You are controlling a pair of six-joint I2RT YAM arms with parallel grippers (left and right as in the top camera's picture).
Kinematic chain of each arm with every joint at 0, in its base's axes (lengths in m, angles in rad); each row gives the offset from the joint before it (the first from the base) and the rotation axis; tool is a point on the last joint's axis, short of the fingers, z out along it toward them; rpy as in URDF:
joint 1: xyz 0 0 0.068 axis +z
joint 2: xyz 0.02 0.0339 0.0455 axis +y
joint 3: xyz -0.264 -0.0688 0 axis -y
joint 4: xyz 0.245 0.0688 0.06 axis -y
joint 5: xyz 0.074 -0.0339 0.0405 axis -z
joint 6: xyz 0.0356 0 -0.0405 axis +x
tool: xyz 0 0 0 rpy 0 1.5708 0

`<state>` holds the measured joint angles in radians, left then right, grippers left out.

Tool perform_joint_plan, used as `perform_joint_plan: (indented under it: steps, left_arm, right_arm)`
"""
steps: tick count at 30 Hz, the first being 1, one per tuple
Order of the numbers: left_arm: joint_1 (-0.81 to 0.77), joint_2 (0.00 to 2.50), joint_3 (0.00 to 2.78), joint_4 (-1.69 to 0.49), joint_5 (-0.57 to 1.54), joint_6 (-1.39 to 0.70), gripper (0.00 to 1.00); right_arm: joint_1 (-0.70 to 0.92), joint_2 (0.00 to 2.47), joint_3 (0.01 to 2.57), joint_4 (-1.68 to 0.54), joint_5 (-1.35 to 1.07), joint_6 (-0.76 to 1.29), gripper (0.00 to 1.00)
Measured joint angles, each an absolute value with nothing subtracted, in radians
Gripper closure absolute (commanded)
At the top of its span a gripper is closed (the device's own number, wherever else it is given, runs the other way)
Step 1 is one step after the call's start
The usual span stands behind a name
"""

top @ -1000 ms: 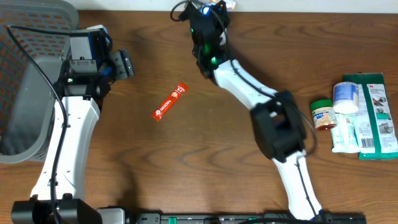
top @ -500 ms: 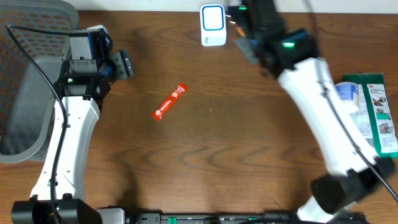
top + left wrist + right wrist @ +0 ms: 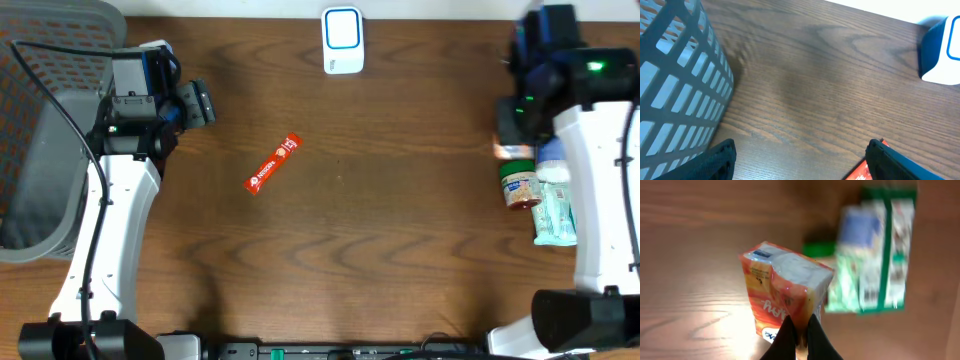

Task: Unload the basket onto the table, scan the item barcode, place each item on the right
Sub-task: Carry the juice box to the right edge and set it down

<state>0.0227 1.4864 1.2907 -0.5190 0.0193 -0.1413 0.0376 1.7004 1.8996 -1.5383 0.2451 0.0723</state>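
The item, an orange and white packet, hangs pinched by its edge in my right gripper, which is shut on it. From overhead only a strip of the packet shows under the right gripper, at the right side of the table. The barcode scanner, a white and blue unit, stands at the back centre; its edge appears in the left wrist view. My left gripper stands open and empty beside the basket, its fingertips wide apart.
A red stick sachet lies on the wood left of centre, its corner by my left finger. A grey mesh basket fills the left edge. A small jar and green and white packs lie at the right.
The right arm has swung from the scanner at the back centre over to the right side, above the pile of goods, with the packet in it. The left arm has not moved.
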Motion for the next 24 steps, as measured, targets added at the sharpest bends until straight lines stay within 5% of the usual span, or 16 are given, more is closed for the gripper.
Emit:
perform_joint_plan:
  steps: [13,15,19,22,24]
  left_arm:
    - [0.023,1.486,1.291,-0.519,0.019,-0.141,0.17]
    - [0.023,1.487,1.291,-0.519,0.019,-0.141,0.17]
    - [0.023,1.486,1.291,-0.519,0.019,-0.141,0.17]
    - [0.023,1.486,1.291,-0.519,0.019,-0.141,0.17]
    - [0.023,1.486,1.291,-0.519,0.019,-0.141,0.17]
  right_arm:
    - [-0.347,1.701,1.567,-1.34,0.371,0.278,0.98]
    - [-0.381,1.701,1.498,-1.291,0.374,0.284,0.8]
    - [-0.439,1.702,1.403,-1.221,0.373,0.289,0.19]
    - [-0.462,1.702,1.386,-1.188,0.373,0.295,0.01]
    - [-0.462,1.702,1.386,-1.168,0.37,0.294,0.01]
